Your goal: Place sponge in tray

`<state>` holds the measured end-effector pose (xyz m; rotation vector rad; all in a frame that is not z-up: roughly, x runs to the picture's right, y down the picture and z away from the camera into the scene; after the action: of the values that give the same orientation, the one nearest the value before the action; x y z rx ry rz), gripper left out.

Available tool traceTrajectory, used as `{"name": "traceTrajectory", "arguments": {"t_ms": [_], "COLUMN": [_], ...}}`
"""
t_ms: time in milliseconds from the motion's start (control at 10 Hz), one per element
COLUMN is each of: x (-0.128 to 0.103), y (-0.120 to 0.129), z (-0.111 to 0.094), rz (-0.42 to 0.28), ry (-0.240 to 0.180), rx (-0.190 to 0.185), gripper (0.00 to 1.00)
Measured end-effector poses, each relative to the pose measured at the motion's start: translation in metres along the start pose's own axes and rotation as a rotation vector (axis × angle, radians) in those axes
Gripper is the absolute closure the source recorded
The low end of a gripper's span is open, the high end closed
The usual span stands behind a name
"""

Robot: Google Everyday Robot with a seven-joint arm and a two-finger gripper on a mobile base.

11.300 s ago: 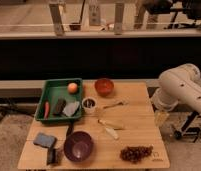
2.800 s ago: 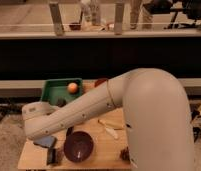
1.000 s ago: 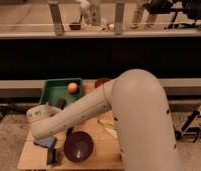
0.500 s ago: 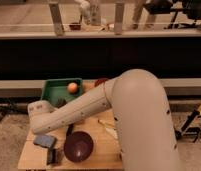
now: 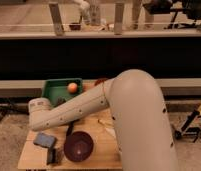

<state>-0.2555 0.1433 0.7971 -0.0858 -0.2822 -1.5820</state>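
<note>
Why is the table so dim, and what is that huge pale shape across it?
Camera view: the brightest light sits on the background, a dark band crosses the middle, and the table lies in dim, warm light. Same view: the pale shape is the robot's arm, close to the lens, covering part of the tray and hiding the gripper near its tip, above the sponge.

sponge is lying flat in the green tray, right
No. The camera view shows the sponge lying flat on the table beside the purple bowl, not in the green tray. The end effector, at the end of the arm above the sponge, is hidden.
</note>
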Motion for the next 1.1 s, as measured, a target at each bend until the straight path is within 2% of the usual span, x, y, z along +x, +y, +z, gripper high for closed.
{"name": "traceTrajectory", "arguments": {"t_ms": [400,900,1100], "x": [-0.011,-0.036,-0.044], "y": [-0.01,-0.028,-0.033], "z": [0.005,0.014,0.015], "rz": [-0.077,-0.243,-0.294], "ry": [-0.058,-0.186,-0.232], "rx": [0.024,0.051,0.08], "gripper": [0.2,0.2,0.2]}}
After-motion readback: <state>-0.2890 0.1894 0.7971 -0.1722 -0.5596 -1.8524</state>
